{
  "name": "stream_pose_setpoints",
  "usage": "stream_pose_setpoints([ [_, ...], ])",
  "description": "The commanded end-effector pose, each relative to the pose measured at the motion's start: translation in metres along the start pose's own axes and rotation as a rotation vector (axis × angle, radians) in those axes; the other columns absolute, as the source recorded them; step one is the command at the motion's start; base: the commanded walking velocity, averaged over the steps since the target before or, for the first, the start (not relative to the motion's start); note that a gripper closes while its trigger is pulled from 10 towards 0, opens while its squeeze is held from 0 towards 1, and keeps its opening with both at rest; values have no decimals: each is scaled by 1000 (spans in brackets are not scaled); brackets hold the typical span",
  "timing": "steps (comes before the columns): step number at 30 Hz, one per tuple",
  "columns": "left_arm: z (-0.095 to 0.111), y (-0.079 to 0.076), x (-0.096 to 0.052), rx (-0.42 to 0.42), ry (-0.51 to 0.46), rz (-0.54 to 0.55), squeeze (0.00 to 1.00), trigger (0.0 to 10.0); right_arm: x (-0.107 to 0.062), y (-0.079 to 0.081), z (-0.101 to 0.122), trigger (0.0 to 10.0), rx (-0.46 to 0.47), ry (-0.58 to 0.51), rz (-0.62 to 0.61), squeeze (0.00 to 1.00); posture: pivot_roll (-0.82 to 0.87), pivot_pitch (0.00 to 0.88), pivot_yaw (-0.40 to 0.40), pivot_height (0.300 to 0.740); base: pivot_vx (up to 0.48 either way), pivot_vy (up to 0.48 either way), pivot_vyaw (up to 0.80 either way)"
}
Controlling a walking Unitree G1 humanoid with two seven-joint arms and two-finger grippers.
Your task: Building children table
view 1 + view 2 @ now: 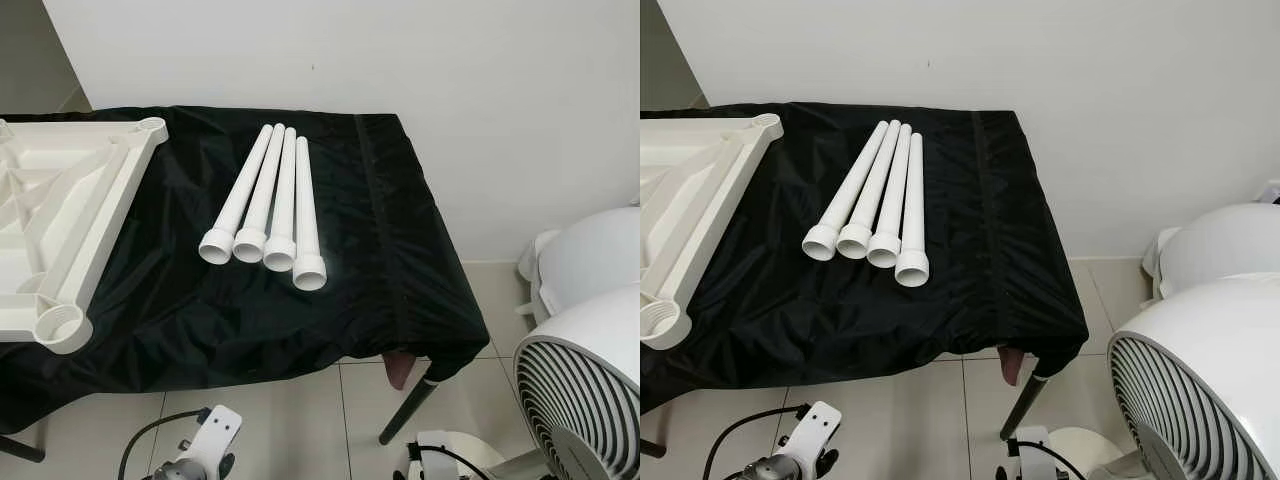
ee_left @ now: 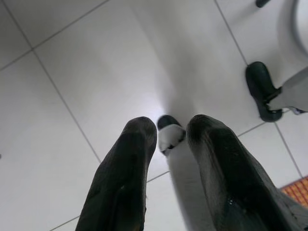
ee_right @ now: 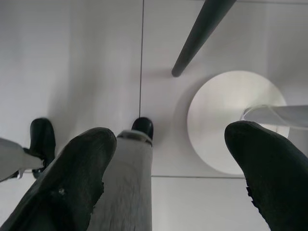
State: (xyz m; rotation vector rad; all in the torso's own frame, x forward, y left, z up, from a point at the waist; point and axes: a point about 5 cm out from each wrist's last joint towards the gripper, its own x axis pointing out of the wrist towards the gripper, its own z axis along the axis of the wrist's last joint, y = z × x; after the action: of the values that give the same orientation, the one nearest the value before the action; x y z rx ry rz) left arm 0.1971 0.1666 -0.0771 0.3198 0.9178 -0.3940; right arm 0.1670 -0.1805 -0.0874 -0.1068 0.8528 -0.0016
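- Your four legs (image 1: 270,205) lie side by side mid-table on the black cloth (image 1: 400,250), threaded collars toward the front edge.
- The tabletop (image 1: 70,215) sits upside down at the left end, its socket (image 1: 62,327) near the front edge.
- Both arms hang over the floor: left gripper (image 2: 171,144) released with a narrow gap, right gripper (image 3: 171,144) spread wide, neither holding anything.
- Take the rightmost leg first, gripping mid-shaft so it can't roll.
- Keep your right arm off the fan (image 1: 585,390).

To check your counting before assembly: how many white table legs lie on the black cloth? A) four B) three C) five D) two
A: four white table legs lie side by side on the black cloth, their flared ends toward the camera.
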Motion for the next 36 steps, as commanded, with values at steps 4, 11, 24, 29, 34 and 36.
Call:
stream_pose_setpoints([
  [4, -8, 0, -1, -7, 39, 89, 0, 10000, -2, 2, -8, 10000, -5, 38, 0, 0, 16, 23, 25, 740, 0, 0, 0],
  [11, -10, -1, 0, -20, 53, 90, 0, 10000, -6, 1, -19, 10000, -41, 73, 9, 0, 20, 10, 9, 740, 0, 247, 0],
  [24, -15, -1, -2, -11, 76, 92, 0, 10000, -7, 2, -23, 10000, -55, 87, 23, 0, 20, 0, 14, 740, 0, 458, 0],
  [29, -16, -1, -2, -7, 79, 93, 0, 10000, -7, 2, -24, 10000, -55, 91, 24, 0, 20, 0, 15, 740, 0, 458, 0],
  [34, -16, 0, -2, -3, 81, 96, 0, 10000, -7, 3, -24, 10000, -60, 98, 25, 0, 18, 0, 15, 740, 0, 391, 0],
  [36, -16, 0, -2, -4, 77, 93, 0, 10000, -7, 3, -24, 10000, -60, 101, 25, 0, 17, 0, 15, 740, 0, 146, 0],
])
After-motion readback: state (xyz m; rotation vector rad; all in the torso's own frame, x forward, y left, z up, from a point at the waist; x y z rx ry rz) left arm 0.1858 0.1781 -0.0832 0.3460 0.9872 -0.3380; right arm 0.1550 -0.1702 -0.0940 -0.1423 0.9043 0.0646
